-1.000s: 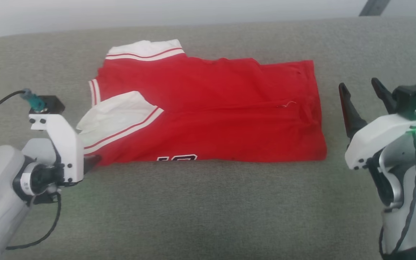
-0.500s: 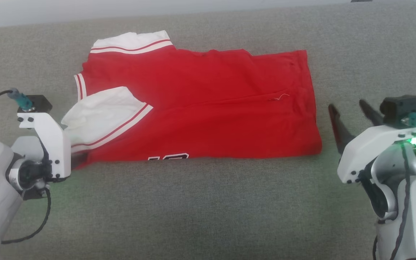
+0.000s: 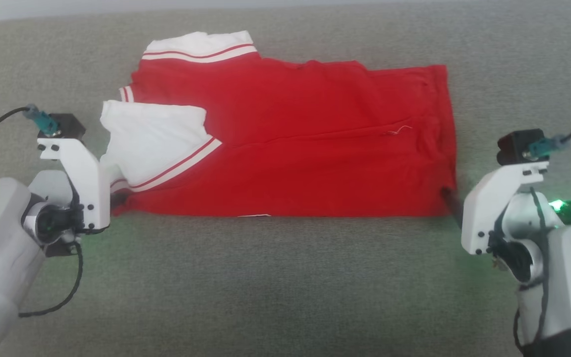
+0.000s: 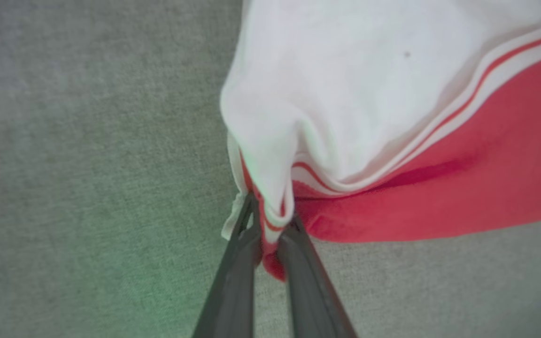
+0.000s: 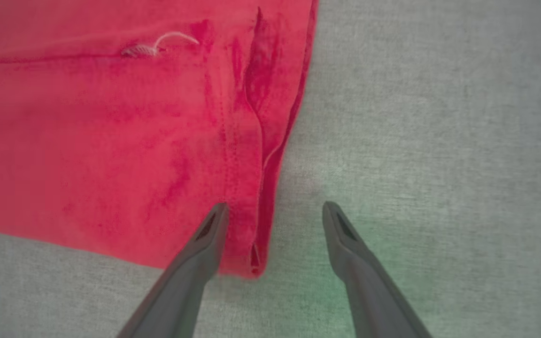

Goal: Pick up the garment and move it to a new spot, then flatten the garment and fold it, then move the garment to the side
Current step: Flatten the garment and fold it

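The garment (image 3: 305,148), red with white striped-trim sleeves, lies folded lengthwise on the grey cushion; a sliver of its print peeks out at the near edge. My left gripper (image 4: 270,220) is shut on the garment's near left corner (image 4: 273,263), pinching red cloth and the white sleeve (image 4: 345,94). My right gripper (image 5: 275,211) is open, its fingers straddling the garment's near right hem corner (image 5: 251,253): one finger (image 5: 204,234) rests over the red cloth, the other over the bare cushion. In the head view the left gripper (image 3: 117,198) and the right gripper (image 3: 449,196) sit at the garment's two near corners.
The grey fabric cushion (image 3: 285,287) stretches wide in front of the garment and to both sides. A loose white thread (image 5: 158,44) sits on the red cloth near the right hem.
My right gripper has dropped and moved in to the garment's near right corner. The white sleeve has spread flatter and the print at the near edge has tucked under. The head camera shifted.
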You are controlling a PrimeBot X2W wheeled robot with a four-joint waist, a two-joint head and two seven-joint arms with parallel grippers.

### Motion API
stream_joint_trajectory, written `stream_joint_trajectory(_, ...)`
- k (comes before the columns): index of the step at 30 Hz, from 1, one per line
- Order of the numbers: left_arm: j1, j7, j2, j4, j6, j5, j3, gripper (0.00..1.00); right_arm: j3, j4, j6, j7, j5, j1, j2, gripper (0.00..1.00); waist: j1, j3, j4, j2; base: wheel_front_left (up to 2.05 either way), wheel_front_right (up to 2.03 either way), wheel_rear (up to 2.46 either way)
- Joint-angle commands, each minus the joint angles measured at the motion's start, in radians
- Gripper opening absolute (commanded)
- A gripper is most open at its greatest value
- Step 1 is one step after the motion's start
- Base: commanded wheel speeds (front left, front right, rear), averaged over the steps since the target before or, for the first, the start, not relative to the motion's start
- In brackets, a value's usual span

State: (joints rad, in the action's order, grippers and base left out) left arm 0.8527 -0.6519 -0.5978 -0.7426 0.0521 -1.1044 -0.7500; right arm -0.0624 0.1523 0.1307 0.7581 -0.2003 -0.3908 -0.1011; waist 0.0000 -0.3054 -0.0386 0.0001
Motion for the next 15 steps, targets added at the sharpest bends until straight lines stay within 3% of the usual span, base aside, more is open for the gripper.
stream_joint_trajectory(1, -0.003, 0.011, 0.025, -0.013, 0.004, 0.008, -0.011, 0.0, 0.007, 0.025, 0.0, 0.025, -0.012, -0.016, -0.001, 1.0, 0.0, -0.006, 0.008, -0.0001, 0.0, 0.0, 0.0)
stream_joint_trajectory(5, 0.014, 0.022, 0.042, -0.029, 0.013, 0.011, -0.013, 0.0, 0.032, 0.105, 0.0, 0.097, -0.033, -0.045, -0.012, 1.0, 0.0, -0.016, 0.025, -0.0001, 0.0, 0.0, 0.0)
stream_joint_trajectory(6, 0.017, 0.026, 0.046, -0.033, 0.015, 0.012, -0.013, 0.0, 0.044, 0.122, 0.0, 0.112, -0.028, -0.048, -0.019, 0.32, 0.0, -0.017, 0.029, -0.0001, 0.0, 0.0, 0.0)
stream_joint_trajectory(7, 0.019, 0.029, 0.049, -0.039, 0.015, 0.01, -0.011, 0.0, 0.043, 0.134, 0.0, 0.118, -0.018, -0.053, -0.024, 0.0, 0.0, -0.018, 0.032, -0.0001, 0.0, 0.0, 0.0)
stream_joint_trajectory(15, 0.035, 0.017, 0.038, -0.064, 0.021, -0.009, -0.001, 0.0, 0.024, 0.156, -0.001, 0.116, 0.012, -0.096, -0.056, 0.0, 0.0, -0.007, 0.053, -0.0001, 0.0, 0.0, 0.0)
